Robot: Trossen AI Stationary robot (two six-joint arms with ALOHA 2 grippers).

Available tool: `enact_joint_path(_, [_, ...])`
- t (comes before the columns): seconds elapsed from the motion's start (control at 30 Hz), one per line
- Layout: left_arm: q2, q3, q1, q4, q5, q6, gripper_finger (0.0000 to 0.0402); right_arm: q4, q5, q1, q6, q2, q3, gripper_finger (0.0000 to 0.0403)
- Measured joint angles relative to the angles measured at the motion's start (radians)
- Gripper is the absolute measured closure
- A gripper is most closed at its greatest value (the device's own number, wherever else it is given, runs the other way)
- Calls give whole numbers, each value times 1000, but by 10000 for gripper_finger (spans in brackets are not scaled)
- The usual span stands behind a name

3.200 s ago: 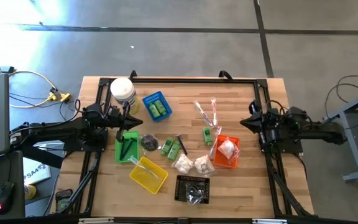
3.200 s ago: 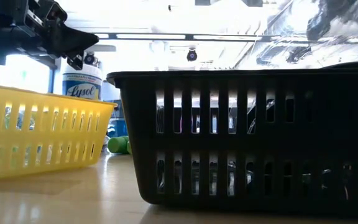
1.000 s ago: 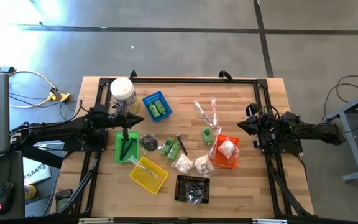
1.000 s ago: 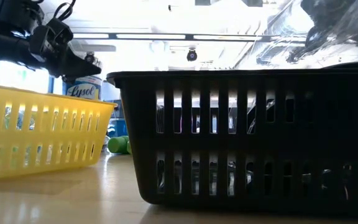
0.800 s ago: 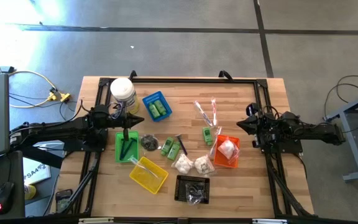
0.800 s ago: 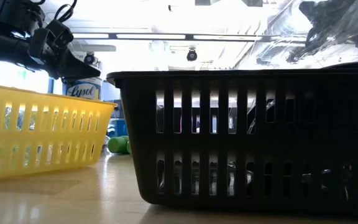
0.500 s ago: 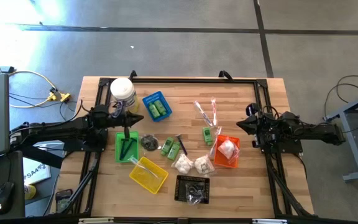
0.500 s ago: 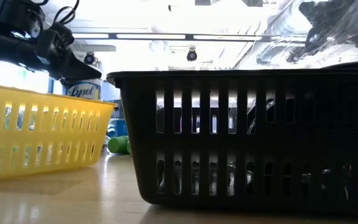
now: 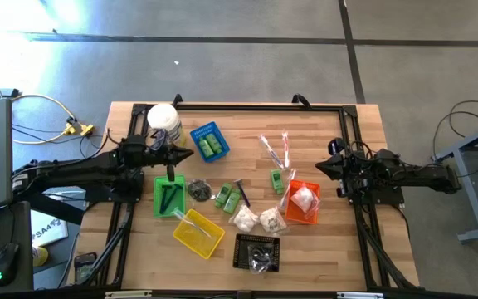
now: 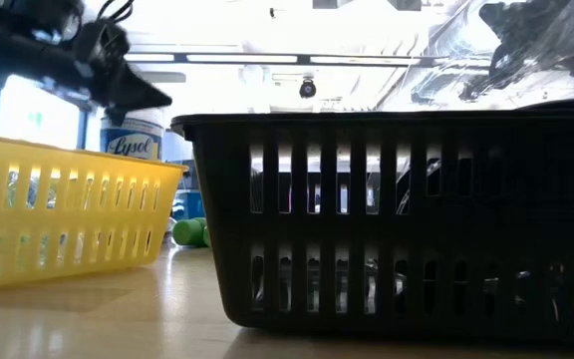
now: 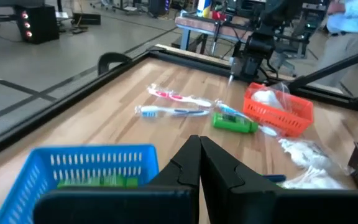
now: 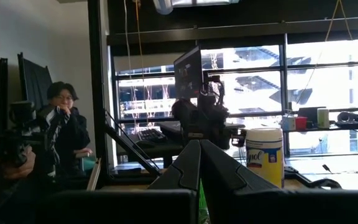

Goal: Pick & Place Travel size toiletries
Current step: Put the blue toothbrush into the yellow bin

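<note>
Toiletries lie scattered around an orange basket (image 9: 304, 204) at mid-table: a green bottle (image 9: 278, 179) just beside it, wrapped toothbrushes (image 9: 274, 149) beyond, white packets (image 9: 258, 218) near its other side. The left gripper (image 9: 187, 154), fingers pressed together and empty, hovers well away beside a blue basket (image 9: 208, 142), likely choosing a target. The right gripper (image 9: 321, 165), likewise closed and empty, waits near the orange basket

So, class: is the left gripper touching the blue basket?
Apart. In the high view the left gripper, fingers shut, sits beside the blue basket with bare wood between them; the left wrist view shows it raised above the basket.
</note>
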Motion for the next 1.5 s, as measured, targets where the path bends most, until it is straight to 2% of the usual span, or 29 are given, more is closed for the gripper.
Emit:
enact_joint_path(0.13, [118, 123, 0, -24, 39, 41, 402, 2, 1, 0, 0, 0, 0, 401])
enact_joint_path(0.27, [302, 274, 0, -29, 71, 73, 402, 2, 3, 0, 0, 0, 0, 401])
enact_joint_path(0.53, [798, 668, 0, -81, 131, 169, 401, -23, -1, 0, 31, 0, 1, 401])
enact_joint_path(0.67, [1033, 911, 0, -201, 147, 262, 392, -22, -4, 0, 31, 0, 1, 401])
enact_joint_path(0.83, [1325, 1284, 0, -534, 137, 384, 348, -22, -26, 0, 50, 0, 1, 401])
enact_joint_path(1.0, [1588, 1657, 0, -812, 80, 551, 276, -22, -60, 0, 54, 0, 1, 401])
enact_joint_path(1.1, [1714, 1832, 0, -946, 11, 679, 228, -22, -58, 0, 57, 0, 1, 401])
enact_joint_path(1.27, [1852, 2011, 1, -1073, 4, 841, 171, -26, -62, 0, 57, 0, 1, 400])
enact_joint_path(1.5, [1911, 2057, 0, -1079, 61, 871, 154, -25, -120, 0, 58, 0, 1, 400])
